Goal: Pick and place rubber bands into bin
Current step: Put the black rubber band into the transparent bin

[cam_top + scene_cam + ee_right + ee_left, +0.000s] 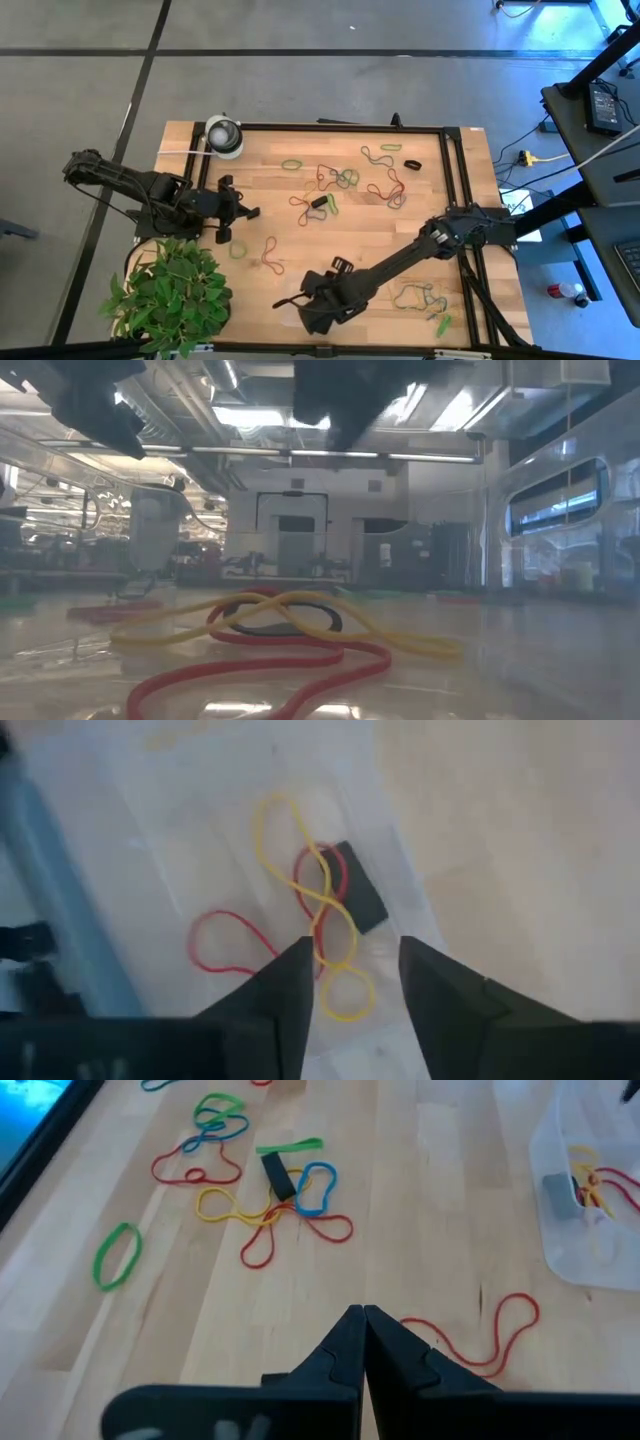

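Note:
The clear bin (585, 1230) stands near the table's front edge, under my right gripper (300, 300). In the right wrist view that gripper (355, 960) is open, pointing steeply down over the bin (150, 850). A yellow band (300, 850), a red band (215, 945) and a black band (360, 895) lie on the bin's floor, below the fingers. Many more rubber bands (340, 180) lie loose across the table's middle and far part. My left gripper (250, 212) waits shut at the left, above a red band (490, 1340).
A round white-and-grey object (224, 135) sits at the far left corner. A green plant (170, 295) fills the near left corner. More bands (420, 297) lie at the near right. A black frame (455, 190) runs along the table's far and right sides.

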Available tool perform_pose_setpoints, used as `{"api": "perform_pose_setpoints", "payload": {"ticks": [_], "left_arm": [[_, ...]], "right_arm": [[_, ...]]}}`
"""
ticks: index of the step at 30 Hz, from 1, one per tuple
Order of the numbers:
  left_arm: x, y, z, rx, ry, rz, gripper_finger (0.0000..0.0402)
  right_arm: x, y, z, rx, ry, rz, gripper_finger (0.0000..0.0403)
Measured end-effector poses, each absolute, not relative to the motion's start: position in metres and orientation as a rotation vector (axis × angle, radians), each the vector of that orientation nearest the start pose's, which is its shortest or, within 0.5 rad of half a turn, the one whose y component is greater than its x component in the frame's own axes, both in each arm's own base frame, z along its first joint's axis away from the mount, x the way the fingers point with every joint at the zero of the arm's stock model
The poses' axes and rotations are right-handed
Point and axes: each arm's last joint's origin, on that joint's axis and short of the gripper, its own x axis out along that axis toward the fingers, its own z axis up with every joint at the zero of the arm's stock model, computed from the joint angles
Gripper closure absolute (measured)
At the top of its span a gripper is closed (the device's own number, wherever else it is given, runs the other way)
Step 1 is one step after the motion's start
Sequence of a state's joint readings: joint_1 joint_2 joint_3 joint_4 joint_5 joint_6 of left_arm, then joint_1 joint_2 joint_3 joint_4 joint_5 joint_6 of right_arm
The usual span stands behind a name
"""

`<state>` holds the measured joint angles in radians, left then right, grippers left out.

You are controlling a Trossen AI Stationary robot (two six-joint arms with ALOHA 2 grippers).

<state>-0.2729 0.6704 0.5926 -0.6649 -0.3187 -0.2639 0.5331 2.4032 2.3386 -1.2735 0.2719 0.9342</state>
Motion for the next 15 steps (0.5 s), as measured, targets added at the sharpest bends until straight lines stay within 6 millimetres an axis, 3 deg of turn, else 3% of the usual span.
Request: {"api": "perform_pose_setpoints", "payload": {"ticks": [3,8,15], "left_arm": [[0.132,-0.028,0.244,-0.042,0.688,0.136,0.0398],[0.143,-0.032,0.242,-0.059,0.686,0.1,0.0398],[0.171,-0.04,0.236,-0.02,0.745,0.086,0.0399]], "right_arm": [[0.414,0.235,0.248,0.215,1.197,-0.343,0.0288],[0.402,0.227,0.254,0.109,1.238,-0.347,0.039],[0.373,0.209,0.255,0.071,1.191,-0.342,0.0399]]}}
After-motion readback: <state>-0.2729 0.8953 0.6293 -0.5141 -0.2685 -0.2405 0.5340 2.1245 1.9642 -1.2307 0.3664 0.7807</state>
